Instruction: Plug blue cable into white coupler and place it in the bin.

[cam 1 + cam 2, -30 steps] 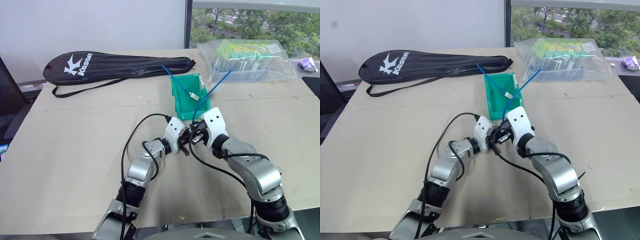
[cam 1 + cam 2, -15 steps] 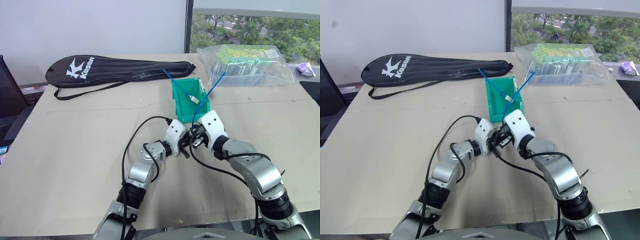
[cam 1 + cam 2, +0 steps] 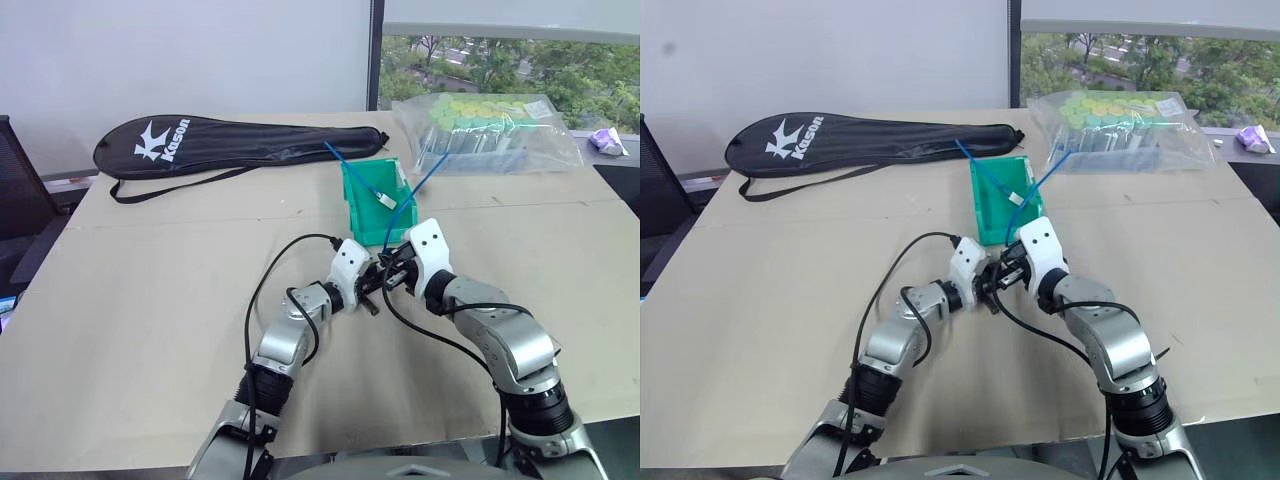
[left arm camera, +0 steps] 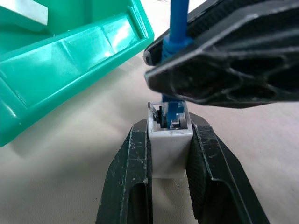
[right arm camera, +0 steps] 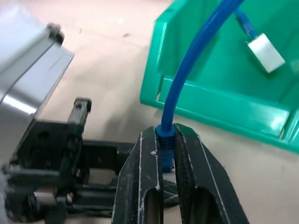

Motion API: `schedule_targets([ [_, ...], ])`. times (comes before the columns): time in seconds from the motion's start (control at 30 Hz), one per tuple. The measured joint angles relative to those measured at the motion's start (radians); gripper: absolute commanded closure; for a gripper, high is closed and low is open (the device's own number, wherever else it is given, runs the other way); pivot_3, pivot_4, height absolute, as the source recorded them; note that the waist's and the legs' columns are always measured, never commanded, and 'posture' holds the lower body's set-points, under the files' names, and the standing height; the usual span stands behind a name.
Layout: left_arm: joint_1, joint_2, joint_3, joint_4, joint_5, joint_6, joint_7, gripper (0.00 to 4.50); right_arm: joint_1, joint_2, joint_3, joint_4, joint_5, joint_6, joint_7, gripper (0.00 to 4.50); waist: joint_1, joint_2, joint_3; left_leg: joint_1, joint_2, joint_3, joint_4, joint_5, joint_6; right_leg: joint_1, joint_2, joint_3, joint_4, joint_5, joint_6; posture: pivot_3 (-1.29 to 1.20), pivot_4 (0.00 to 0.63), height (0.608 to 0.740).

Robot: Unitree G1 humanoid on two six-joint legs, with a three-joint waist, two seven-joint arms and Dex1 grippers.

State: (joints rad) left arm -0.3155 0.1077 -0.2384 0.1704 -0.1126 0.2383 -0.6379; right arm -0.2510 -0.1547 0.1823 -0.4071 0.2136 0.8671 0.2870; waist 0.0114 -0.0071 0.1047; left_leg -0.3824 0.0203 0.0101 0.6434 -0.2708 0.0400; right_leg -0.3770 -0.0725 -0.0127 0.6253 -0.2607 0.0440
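Just before the small green plastic bin (image 3: 372, 205), the left gripper (image 4: 170, 154) pinches the tiny white plastic coupler (image 4: 170, 140) while the right gripper (image 5: 167, 154), clamped on the thin bright-blue cable (image 5: 194, 65), seats its plug.

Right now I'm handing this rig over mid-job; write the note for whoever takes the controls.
Left gripper: shut on the white coupler, socket facing the other hand.
Right gripper: shut on the blue cable just behind its plug.
Both hands meet over the table, just in front of the green bin.
The bin already holds another blue cable with its own white block.
Done: plug tip is in the coupler's socket; full seating cannot be confirmed.
Left: push the plug home, then put the joined pair in the bin.
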Motion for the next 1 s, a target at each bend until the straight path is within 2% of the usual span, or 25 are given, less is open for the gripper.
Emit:
schedule_targets([
  [0.17, 0.007, 0.014, -0.010, -0.004, 0.006, -0.037, -0.012, 0.40, 0.002, -0.019, -0.030, 0.007, -0.002, -0.003, -0.011, 4.50, 0.000, 0.003, 0.005, -0.001, 0.000, 0.000, 0.000, 0.000, 0.000, -0.001, -0.001, 0.000, 0.000, 0.000, 0.000, 0.00, 0.150, 0.740],
  [0.2, 0.013, 0.024, -0.017, -0.011, 0.018, -0.056, -0.007, 0.19, 0.003, -0.024, -0.029, 0.007, -0.004, -0.010, -0.011, 4.50, 0.000, 0.003, 0.005, -0.001, 0.000, 0.000, -0.001, 0.000, 0.000, -0.002, -0.001, 0.000, 0.000, 0.000, 0.000, 0.00, 0.150, 0.740],
  [0.27, 0.038, 0.047, -0.017, -0.040, 0.021, -0.074, -0.015, 0.19, 0.009, -0.035, -0.024, 0.004, -0.004, -0.025, -0.007, 4.50, -0.003, 0.003, 0.006, -0.002, 0.000, 0.000, -0.003, 0.000, 0.000, -0.002, -0.001, 0.000, 0.000, 0.000, 0.000, 0.00, 0.150, 0.740],
  [0.4, 0.147, 0.154, 0.030, -0.162, -0.026, -0.098, -0.068, 0.19, 0.028, -0.071, -0.025, -0.009, 0.002, -0.089, 0.034, 4.50, -0.023, 0.004, 0.011, -0.003, 0.001, 0.000, -0.007, 0.000, 0.000, -0.006, -0.002, 0.001, 0.000, 0.000, -0.001, 0.00, 0.150, 0.740],
  [0.5, 0.216, 0.217, 0.084, -0.227, -0.064, -0.118, -0.099, 0.19, 0.027, -0.083, -0.038, -0.016, 0.032, -0.111, 0.069, 4.50, -0.025, 0.006, 0.014, -0.015, 0.001, 0.000, -0.007, 0.001, -0.001, -0.018, -0.002, 0.000, 0.001, 0.000, -0.001, 0.00, 0.150, 0.740],
  [0.63, 0.252, 0.279, 0.161, -0.267, -0.090, -0.137, -0.110, 0.19, -0.010, -0.117, -0.073, -0.026, 0.089, -0.111, 0.126, 4.50, -0.020, 0.007, 0.032, -0.020, 0.000, 0.000, -0.005, 0.001, -0.002, -0.021, -0.003, 0.000, 0.001, 0.001, 0.000, 0.00, 0.150, 0.740],
  [0.77, 0.247, 0.299, 0.205, -0.332, -0.129, -0.138, -0.111, 0.19, -0.115, -0.116, -0.116, -0.027, 0.144, -0.132, 0.163, 4.50, -0.023, 0.008, 0.036, -0.034, -0.001, -0.001, 0.002, 0.004, -0.006, -0.032, -0.001, -0.001, 0.003, 0.003, 0.004, 0.00, 0.150, 0.740],
  [0.83, 0.243, 0.314, 0.218, -0.376, -0.154, -0.131, -0.121, 0.19, -0.197, -0.127, -0.136, -0.020, 0.168, -0.133, 0.184, 4.50, -0.024, 0.007, 0.037, -0.035, -0.001, 0.000, 0.004, 0.004, -0.007, -0.033, 0.000, -0.001, 0.004, 0.003, 0.004, 0.00, 0.150, 0.740],
  [0.93, 0.245, 0.360, 0.239, -0.435, -0.198, -0.091, -0.143, 0.19, -0.327, -0.161, -0.159, 0.089, 0.186, -0.134, 0.218, 4.50, -0.025, 0.006, 0.039, -0.034, -0.001, 0.001, 0.005, 0.004, -0.007, -0.033, 0.003, -0.002, 0.006, 0.003, 0.004, 0.00, 0.150, 0.740],
  [1.0, 0.246, 0.390, 0.253, -0.475, -0.240, -0.050, -0.161, 0.19, -0.451, -0.195, -0.161, 0.262, 0.173, -0.139, 0.247, 4.50, -0.026, 0.005, 0.041, -0.033, -0.002, 0.004, 0.006, 0.004, -0.006, -0.033, 0.005, -0.002, 0.010, 0.003, 0.004, 0.00, 0.150, 0.740],
])
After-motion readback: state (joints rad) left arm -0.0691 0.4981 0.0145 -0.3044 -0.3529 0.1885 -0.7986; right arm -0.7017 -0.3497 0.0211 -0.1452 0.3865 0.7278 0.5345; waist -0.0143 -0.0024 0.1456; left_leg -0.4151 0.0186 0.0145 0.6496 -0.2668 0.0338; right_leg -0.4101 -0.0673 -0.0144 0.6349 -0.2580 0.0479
